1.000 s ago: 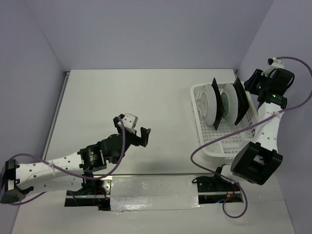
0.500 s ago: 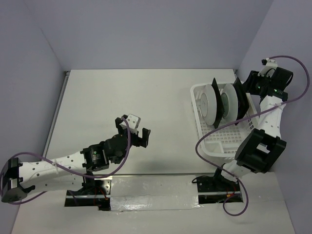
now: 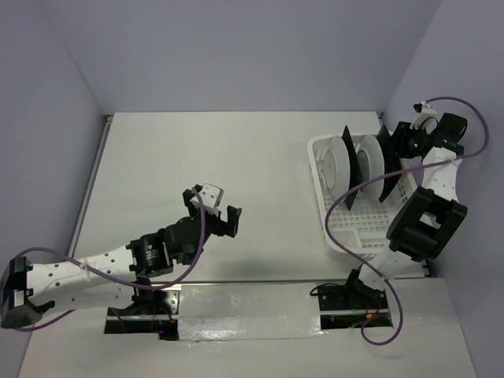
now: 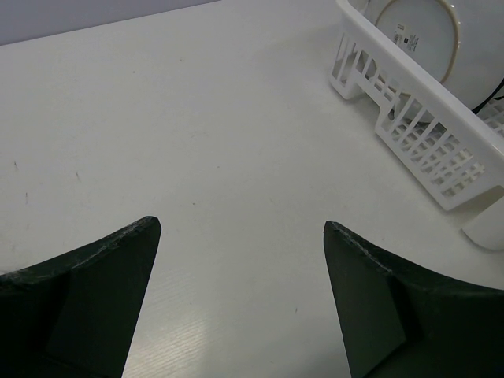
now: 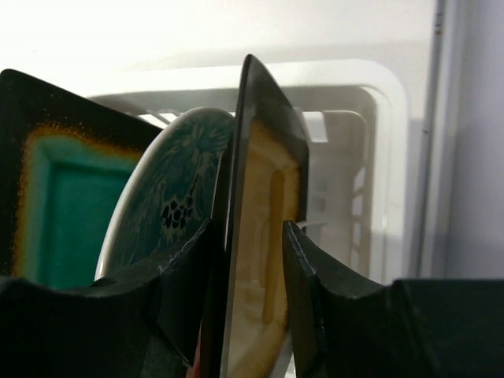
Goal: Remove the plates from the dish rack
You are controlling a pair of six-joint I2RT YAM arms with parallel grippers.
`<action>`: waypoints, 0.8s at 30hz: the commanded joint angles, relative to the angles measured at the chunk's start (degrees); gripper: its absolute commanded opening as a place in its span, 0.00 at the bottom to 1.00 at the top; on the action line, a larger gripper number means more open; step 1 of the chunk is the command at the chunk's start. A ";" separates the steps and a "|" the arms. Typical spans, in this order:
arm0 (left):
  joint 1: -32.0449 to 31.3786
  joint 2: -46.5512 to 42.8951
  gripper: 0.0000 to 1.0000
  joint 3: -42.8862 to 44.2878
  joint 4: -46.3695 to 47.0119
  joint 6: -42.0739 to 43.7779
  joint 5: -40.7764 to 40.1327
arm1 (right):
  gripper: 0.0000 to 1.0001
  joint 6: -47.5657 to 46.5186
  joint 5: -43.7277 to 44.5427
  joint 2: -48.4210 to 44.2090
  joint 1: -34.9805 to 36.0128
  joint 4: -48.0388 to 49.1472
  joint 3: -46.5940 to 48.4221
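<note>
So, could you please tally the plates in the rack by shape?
Square plates: 2
Round plates: 2
Total: 4

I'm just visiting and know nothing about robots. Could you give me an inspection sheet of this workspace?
Surface: matte white table, faint scuffs.
Job's things: white plastic lattice dish rack holds four upright plates: round pale-backed plate, square black-rimmed teal plate, round floral plate, square black-rimmed amber plate.
Clutter: nothing seen.
End effectors: left end effector open above the table; right end effector straddles the amber plate's edge, grip unclear.
Cables: right arm's purple cable crosses over the rack.
Surroundings: lavender walls.
</note>
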 commanded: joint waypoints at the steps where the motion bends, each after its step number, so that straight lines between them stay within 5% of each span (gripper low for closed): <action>1: 0.11 -0.52 0.97 1.62 2.12 0.33 -1.21 | 0.46 -1.79 -5.71 0.89 -0.36 -1.60 2.89; 13: 0.11 1.16 0.97 2.67 1.07 0.33 -0.25 | 0.16 -0.38 -7.99 0.01 -2.12 -0.36 4.29; 24: 0.11 2.65 0.97 3.20 0.54 0.51 -1.74 | 0.00 2.69 -11.33 -0.87 -2.12 -0.01 9.03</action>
